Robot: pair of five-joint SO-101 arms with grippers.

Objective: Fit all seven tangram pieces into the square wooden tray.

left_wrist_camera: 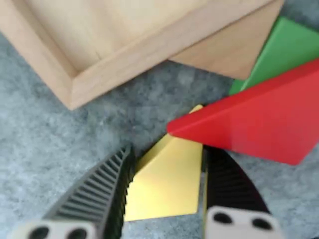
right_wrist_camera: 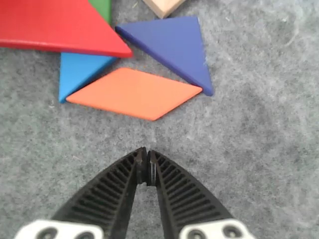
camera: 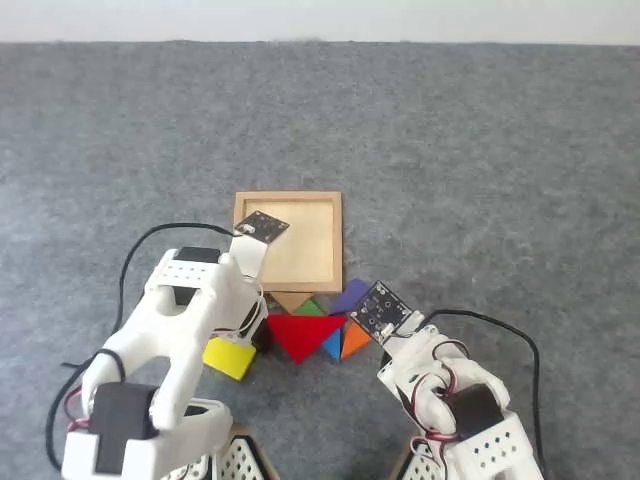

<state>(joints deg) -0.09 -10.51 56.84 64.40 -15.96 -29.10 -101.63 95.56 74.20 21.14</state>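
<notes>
So the left fingers (left_wrist_camera: 114, 179) sit on either side of the yellow piece (left_wrist_camera: 164, 191), not yet pressed against both its edges. To me that reads as being part open around it, not gripping it yet. The piece runs straight out ahead between them, and its far corner tucks in at the near point of the red triangle (left_wrist_camera: 259, 122). Past that, ahead and off to one side, is the near corner of the tray (left_wrist_camera: 149, 47), nothing in it yet, so the left arm is clearly the closer one for the drop. I'd guess the corner by the red triangle is what could snag when the piece lifts off the surface (camera: 480, 140). The right fingers (right_wrist_camera: 145, 169) are closed on nothing, tips touching. The orange parallelogram (right_wrist_camera: 134, 93) lies just ahead of them, its long axis crosswise to the fingers, not in line.
</notes>
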